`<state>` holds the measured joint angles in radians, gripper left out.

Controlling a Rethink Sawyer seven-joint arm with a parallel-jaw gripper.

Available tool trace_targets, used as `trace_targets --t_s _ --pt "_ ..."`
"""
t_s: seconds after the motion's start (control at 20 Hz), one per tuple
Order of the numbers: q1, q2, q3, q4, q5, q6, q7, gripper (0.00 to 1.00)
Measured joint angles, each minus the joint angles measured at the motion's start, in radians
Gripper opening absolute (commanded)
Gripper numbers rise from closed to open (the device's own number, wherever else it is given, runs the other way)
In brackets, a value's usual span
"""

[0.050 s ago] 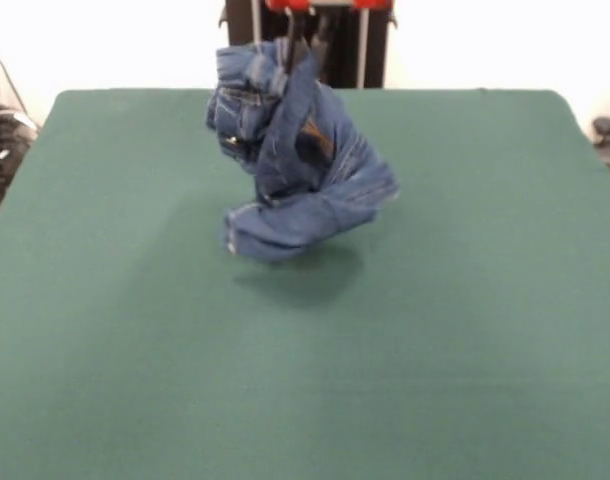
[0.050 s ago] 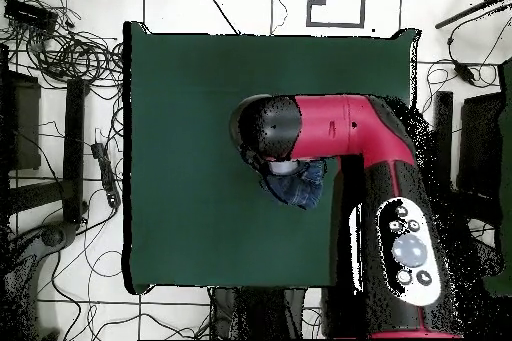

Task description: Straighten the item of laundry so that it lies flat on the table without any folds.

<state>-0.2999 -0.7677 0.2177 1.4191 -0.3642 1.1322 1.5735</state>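
I am holding the bunched jeans (image 1: 295,150) pinched in my end effector (image 1: 297,55) above the worktop (image 1: 465,330); lowering slowly while dragging sideways should unroll the folds.

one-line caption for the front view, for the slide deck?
Gripper holds the bunched jeans aloft, clear of the green table, their shadow beneath.

Jeans (image 1: 297,160) bunched, hanging from the hand (image 1: 297,55) above mid-table (image 1: 105,300).
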Motion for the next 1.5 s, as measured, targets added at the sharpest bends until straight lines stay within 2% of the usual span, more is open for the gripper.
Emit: trace_targets --t_s 0.2,0.45,0.7,0.85,1.05,1.25,1.3,1.5 --pt "-0.009 -0.003 0.011 -0.047 -0.003 0.069 0.0 0.0" --pt "-0.025 0.005 0.056 -0.16 -0.019 0.205 0.0 0.0" --pt "-0.055 -0.003 0.086 -0.169 -0.022 0.182 0.0 0.0" --pt "-0.077 -0.019 0.096 -0.133 -0.023 0.102 0.0 0.0" --pt "-0.124 -0.058 0.099 -0.007 -0.031 -0.147 0.0 0.0" --pt "-0.13 -0.072 0.092 0.073 -0.057 -0.312 0.0 0.0" --pt "-0.124 -0.073 0.089 0.109 -0.078 -0.385 0.0 0.0" --pt "-0.111 -0.075 0.089 0.166 -0.097 -0.459 0.0 0.0"
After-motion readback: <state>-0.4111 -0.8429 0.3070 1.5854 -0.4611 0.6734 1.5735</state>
